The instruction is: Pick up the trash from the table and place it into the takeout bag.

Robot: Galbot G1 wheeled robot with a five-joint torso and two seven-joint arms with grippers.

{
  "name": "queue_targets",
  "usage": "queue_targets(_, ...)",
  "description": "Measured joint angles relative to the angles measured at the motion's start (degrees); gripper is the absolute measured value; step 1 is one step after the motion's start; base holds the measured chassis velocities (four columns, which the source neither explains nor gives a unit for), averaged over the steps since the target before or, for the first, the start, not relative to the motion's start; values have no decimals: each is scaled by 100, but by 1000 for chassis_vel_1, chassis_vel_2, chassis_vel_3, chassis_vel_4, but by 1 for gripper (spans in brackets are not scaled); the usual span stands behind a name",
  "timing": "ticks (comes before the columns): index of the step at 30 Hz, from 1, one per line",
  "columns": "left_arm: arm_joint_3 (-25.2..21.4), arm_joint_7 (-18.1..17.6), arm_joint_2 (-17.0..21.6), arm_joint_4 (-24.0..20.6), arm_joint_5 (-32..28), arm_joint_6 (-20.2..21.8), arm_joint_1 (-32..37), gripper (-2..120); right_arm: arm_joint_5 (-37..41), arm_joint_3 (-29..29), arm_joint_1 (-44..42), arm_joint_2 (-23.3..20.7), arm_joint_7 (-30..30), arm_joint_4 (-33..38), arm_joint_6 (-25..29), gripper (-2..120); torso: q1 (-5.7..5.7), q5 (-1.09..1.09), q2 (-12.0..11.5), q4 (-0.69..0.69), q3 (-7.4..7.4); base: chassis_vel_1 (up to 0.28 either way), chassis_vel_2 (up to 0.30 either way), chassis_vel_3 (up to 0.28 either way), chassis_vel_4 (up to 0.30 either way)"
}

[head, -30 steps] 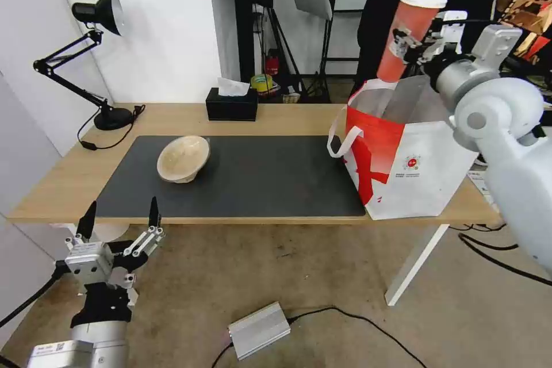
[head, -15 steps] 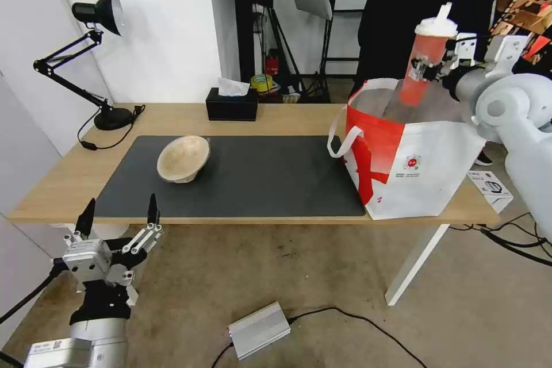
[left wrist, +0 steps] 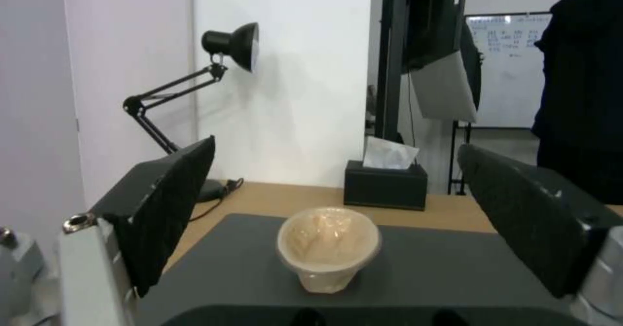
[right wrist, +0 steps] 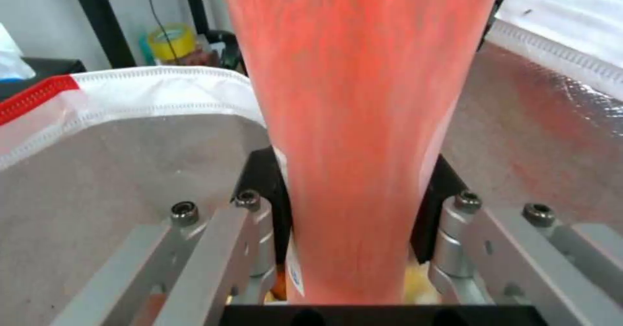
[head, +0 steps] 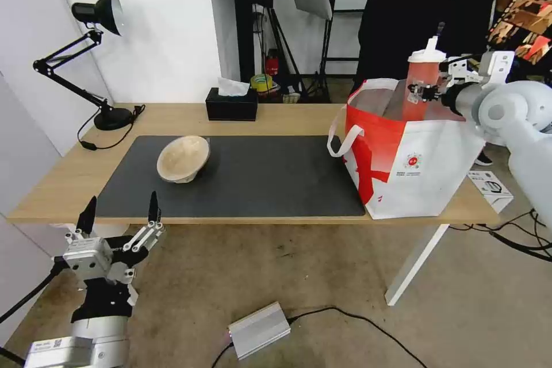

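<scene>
The right gripper (head: 426, 91) gripped the red cup (head: 418, 81) upright, its base seemingly inside the takeout bag (head: 411, 161). The beige bowl (head: 183, 158) lay at twelve o'clock from the open left gripper (head: 119, 217).

Left gripper (left wrist: 338, 228) spread wide, dark fingers (left wrist: 165, 209) framing the scene, nothing between them. Beyond, a beige pulp bowl (left wrist: 329, 248) upright on the dark grey mat (left wrist: 422, 267), open mouth facing up, between the two fingers and apart from both. Mat lying on the light-wood table (left wrist: 272, 200). At the table's far edge, a black tissue box (left wrist: 385, 184) with a white tissue sticking up. Near the far corner by the wall, a black desk lamp (left wrist: 194, 82), jointed arm bent, shade tilted down.
</scene>
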Motion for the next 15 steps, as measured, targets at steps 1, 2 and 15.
queue_targets(1,0,0,-3,6,-3,-10,0,100,5,-35,25,-20,-5,-2,-3,34,0,0,0,0,0,0,0,0,0)
queue_targets(2,0,0,-3,6,-3,-10,0,100,5,-35,25,-20,-5,-2,-3,34,0,0,0,0,0,0,0,0,0)
queue_targets(15,-9,0,-8,60,-37,-53,-26,100,308,-716,399,-222,-91,-104,-6,34,0,0,0,0,0,0,0,0,0)
